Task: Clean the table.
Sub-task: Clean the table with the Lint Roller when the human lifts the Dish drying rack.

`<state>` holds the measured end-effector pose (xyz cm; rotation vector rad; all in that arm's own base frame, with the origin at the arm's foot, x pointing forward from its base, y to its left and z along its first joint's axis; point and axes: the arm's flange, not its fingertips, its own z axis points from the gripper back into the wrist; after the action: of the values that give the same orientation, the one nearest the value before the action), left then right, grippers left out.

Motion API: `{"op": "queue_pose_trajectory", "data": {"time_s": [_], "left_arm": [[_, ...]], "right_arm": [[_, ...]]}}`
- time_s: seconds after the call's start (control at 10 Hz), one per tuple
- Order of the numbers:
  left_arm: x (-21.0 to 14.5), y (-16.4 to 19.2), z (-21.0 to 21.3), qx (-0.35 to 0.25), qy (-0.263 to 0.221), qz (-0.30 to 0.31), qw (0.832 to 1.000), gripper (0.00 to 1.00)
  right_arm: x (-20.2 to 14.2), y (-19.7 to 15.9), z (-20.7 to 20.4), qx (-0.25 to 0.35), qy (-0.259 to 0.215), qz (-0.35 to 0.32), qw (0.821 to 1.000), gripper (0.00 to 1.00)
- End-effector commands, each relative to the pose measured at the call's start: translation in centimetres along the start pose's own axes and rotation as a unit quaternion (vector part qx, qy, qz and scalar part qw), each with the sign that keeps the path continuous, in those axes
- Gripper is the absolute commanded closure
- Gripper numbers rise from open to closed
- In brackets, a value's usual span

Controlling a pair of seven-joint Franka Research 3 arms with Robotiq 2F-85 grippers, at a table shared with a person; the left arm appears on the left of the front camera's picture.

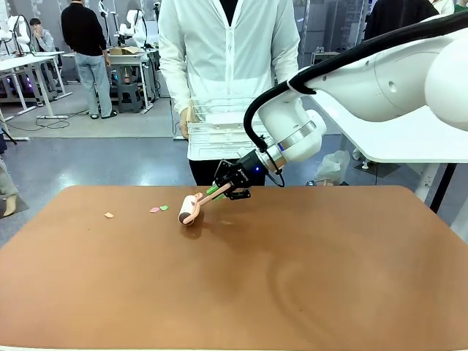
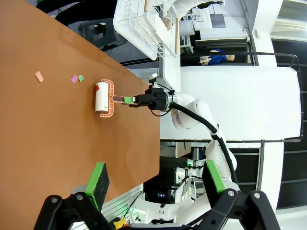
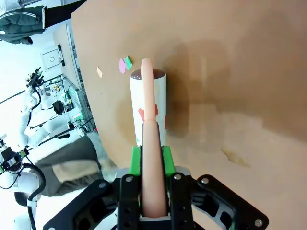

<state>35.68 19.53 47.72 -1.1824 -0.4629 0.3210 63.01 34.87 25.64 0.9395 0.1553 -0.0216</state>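
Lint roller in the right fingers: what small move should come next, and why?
Probably roll the lint roller a little toward the robot's left, over the pink scrap and green scrap. They lie just beside its drum on the table, and the right fingers are shut on its handle.

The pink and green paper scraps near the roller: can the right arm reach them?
Probably yes. The right claw holds the lint roller on the table just beside the scraps, with nothing lying between.
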Motion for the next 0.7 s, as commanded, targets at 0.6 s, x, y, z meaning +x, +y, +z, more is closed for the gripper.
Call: {"op": "queue_pose_trajectory", "data": {"time_s": [0.6], "left_arm": [[0.0, -0.1, 0.3, -0.013, 0.000, -0.004, 1.000, 0.00]], "right_arm": [[0.9, 2.0, -8.4, -0.020, -0.014, -0.022, 0.999, 0.79]]}}
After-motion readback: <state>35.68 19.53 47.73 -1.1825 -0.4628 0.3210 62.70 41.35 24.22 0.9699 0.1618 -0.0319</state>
